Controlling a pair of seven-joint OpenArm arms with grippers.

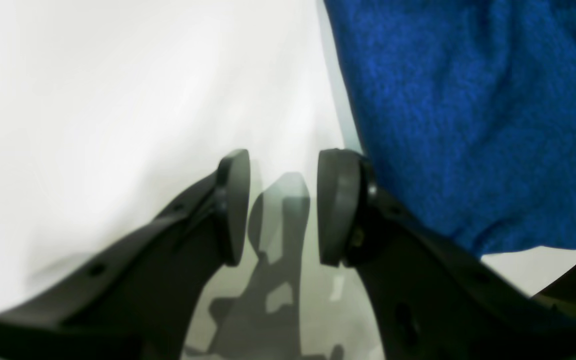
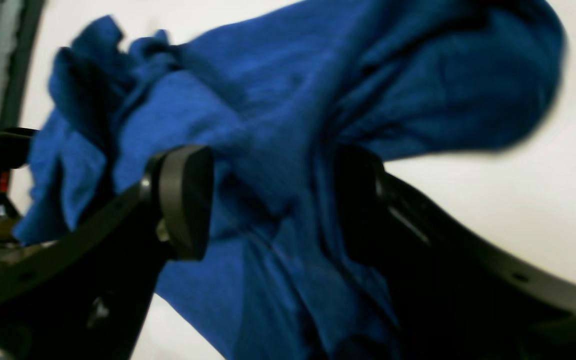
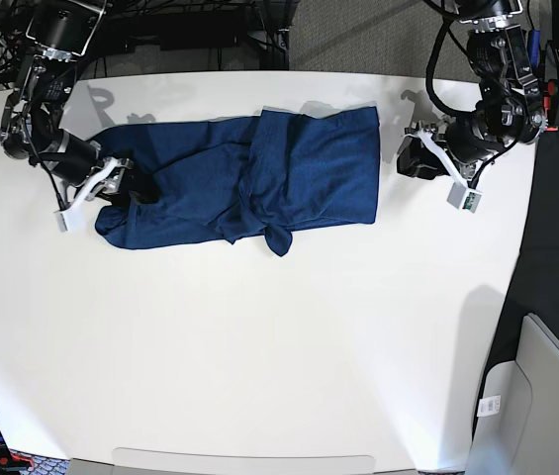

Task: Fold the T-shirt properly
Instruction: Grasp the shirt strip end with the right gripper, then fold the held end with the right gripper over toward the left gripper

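Along the arm-side edge of the white desk (image 3: 259, 346), a rumpled navy T-shirt (image 3: 319, 168). Just beside its squared end, a partly open left hand (image 1: 284, 205), holding nothing. Over the bunched opposite end, a wide-open right hand (image 2: 272, 202), cloth between fingers but ungripped.

A plain white tabletop (image 3: 259, 366), smooth and pale, fills most of the base view. Directly on it, toward that view's far side, lies a dark navy-blue T-shirt (image 3: 319, 168), rumpled and bunched at the left, smoother at the right, its sleeve fabric stretching leftward.
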